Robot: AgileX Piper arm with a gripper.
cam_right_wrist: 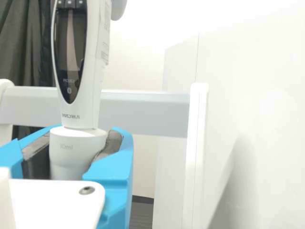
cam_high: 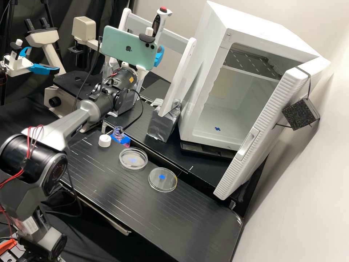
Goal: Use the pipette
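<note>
Gripper [cam_high: 159, 56] clenched on pipette [cam_right_wrist: 93, 86] — uncapped bottle [cam_high: 118, 131] has pink liquid [cam_high: 117, 137]; blue marks [cam_high: 162, 177] show through both petri dishes [cam_high: 168, 185].

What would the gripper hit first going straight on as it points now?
Likely the grey crossbar behind the pipette held in the gripper; depth is unclear, so it might pass underneath.

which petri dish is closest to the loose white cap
The petri dish between the white cap and the other dish; that other dish sits farther along the bench, closer to the cabinet's open door.
</note>
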